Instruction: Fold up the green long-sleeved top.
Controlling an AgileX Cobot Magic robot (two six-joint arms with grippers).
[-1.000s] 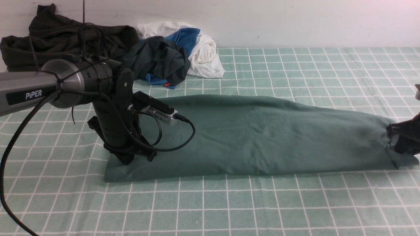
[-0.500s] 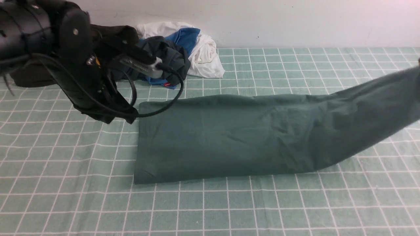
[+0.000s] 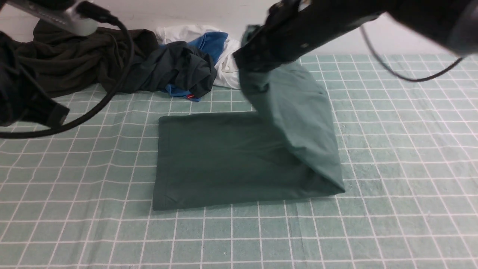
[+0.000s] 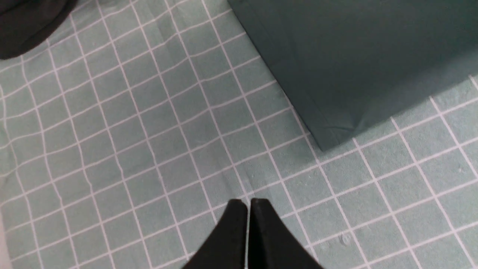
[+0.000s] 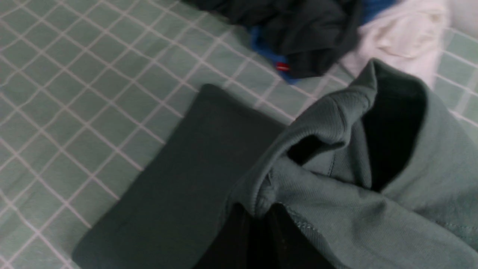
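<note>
Folding over, crosswise, was the step in hand, as I judged it. Largest first: the gridded cloth (image 3: 392,231) lay under everything. On it, about the middle, was the green top (image 3: 213,160); its half toward my left lay flat, a straight edge on that side, while the half toward my right rose off the cloth and leaned back over the rest, a loose bend standing between. Sleeves and neck I could not make out.

Beyond it sat the brown-black garment (image 3: 86,56), then the dark bunched garment (image 3: 179,67), with the white cloth (image 3: 226,69) and blue cloth (image 3: 211,43) beside that. The raised fabric hung near the white one.

My right gripper (image 5: 257,215) was up high, pinching a gathered fold of the top. My left gripper (image 4: 249,203) stood off to its side, tips pressed together on nothing, well apart from the fabric.

Next move, I reckoned: bring the raised end across toward my left, and let go while still up high, so that it fell over the flat half. Smallest worry: the pinch was narrow, so the free corners could trail or land rumpled; a smoothing pass might be wanted.
</note>
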